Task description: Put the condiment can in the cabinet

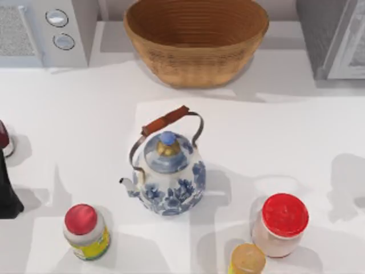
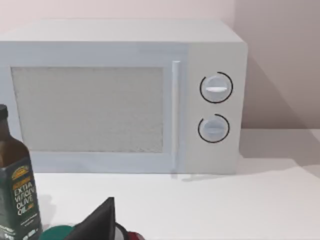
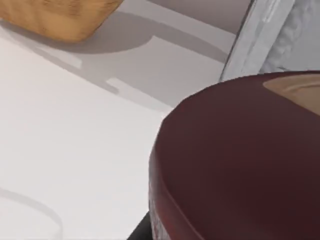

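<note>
The condiment can [image 3: 240,160] looms right against the right wrist camera, its maroon lid up close; whether the fingers pinch it I cannot tell; the cabinet [image 3: 280,40] stands just behind; the left arm [image 1: 8,194] sits at the desk's [image 1: 85,125] left edge.

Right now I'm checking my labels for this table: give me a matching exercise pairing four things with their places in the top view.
Things:
1. basket
2. teapot
3. microwave
4. red-lidded jar

Places:
A. back left corner
B. middle of the table
C. front right
D. back centre

Pairs: 1-D, 2-B, 3-A, 4-C
</note>
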`<state>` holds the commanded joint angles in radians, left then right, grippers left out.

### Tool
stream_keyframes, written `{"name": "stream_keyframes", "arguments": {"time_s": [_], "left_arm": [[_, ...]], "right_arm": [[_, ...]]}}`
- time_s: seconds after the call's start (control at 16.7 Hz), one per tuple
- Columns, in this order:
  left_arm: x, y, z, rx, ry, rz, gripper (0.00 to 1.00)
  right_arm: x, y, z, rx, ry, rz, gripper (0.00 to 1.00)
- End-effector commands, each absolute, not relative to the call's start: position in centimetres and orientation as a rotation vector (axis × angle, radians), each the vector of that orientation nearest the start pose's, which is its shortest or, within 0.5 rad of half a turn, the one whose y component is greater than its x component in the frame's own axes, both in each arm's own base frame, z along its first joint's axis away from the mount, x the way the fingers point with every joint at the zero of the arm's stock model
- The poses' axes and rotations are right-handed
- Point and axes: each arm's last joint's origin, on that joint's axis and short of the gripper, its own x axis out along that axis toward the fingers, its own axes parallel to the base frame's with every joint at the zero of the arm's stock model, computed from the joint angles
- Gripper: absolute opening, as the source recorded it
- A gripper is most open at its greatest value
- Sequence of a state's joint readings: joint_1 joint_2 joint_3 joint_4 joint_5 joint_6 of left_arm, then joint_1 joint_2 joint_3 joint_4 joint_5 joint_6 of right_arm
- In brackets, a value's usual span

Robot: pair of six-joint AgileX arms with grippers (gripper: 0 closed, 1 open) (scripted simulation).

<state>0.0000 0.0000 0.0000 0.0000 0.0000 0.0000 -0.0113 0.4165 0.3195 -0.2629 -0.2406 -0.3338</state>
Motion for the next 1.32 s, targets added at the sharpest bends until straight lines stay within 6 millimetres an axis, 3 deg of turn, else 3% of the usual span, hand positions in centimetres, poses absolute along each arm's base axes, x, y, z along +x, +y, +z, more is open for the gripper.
{"name": "stream_keyframes", "arguments": {"time_s": [0.36,0.6,1.08,1.32], "left_arm": [[10.6,-0.1,16.0,0.0,0.0,0.0,1.0],[10.6,-0.1,16.0,0.0,0.0,0.0,1.0],[10.6,-0.1,16.0,0.0,0.0,0.0,1.0],[10.6,-0.1,16.0,0.0,0.0,0.0,1.0]], "right_arm": [[10.7,0.0,17.0,-0.063,0.066,0.046,0.0],[10.6,-0.1,16.0,0.0,0.0,0.0,0.0],[10.7,0.0,16.2,0.0,0.035,0.012,0.0],[10.9,0.3,19.4,-0.004,0.081,0.037,0.0]]}}
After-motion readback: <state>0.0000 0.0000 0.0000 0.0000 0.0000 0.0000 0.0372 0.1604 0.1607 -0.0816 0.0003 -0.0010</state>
